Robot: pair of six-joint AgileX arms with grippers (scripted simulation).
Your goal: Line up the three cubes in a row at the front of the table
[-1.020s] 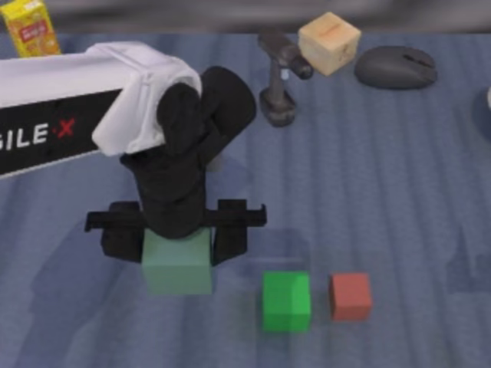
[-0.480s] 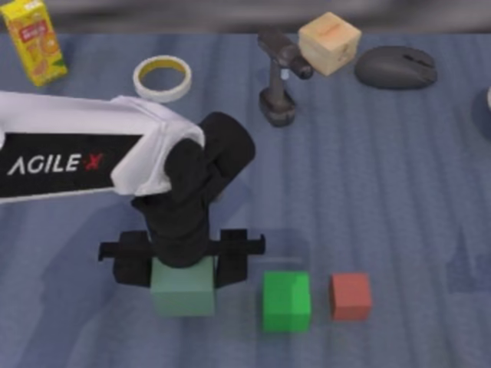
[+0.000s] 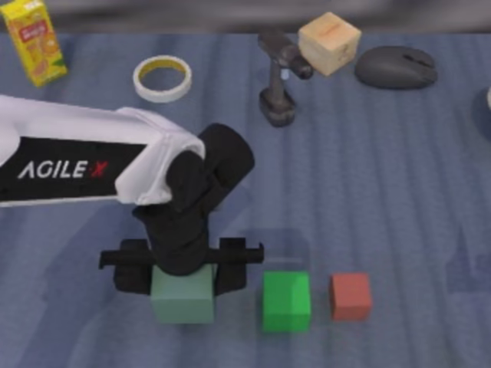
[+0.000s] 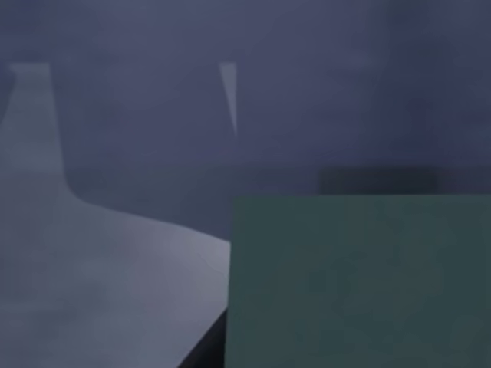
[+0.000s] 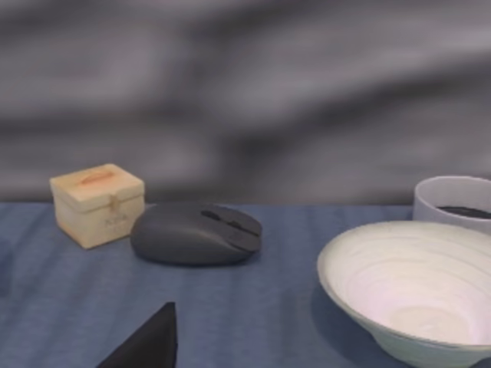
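Along the front of the table [image 3: 399,192] stand three cubes. The small red cube [image 3: 350,297] is at the right, the bright green cube [image 3: 286,300] sits in the middle, and the larger pale teal-green cube [image 3: 182,300] is at the left. My left gripper [image 3: 182,270] reaches down over the teal-green cube, shut on it with a black finger [image 3: 234,268] against each side. In the left wrist view that cube [image 4: 360,284] fills the near corner. My right arm is out of the top view; a dark tip of its gripper [image 5: 150,343] shows in the right wrist view.
At the back stand a yellow juice carton [image 3: 34,40], a tape roll [image 3: 162,78], a dark hand tool [image 3: 278,77], the tan wooden cube [image 3: 329,42] and a black mouse [image 3: 395,67]. A white bowl [image 5: 406,291] and a cup [image 5: 456,201] sit near the right arm.
My left arm has carried the teal-green cube right and toward the front edge, closer to the green cube. The green and red cubes have stayed still.
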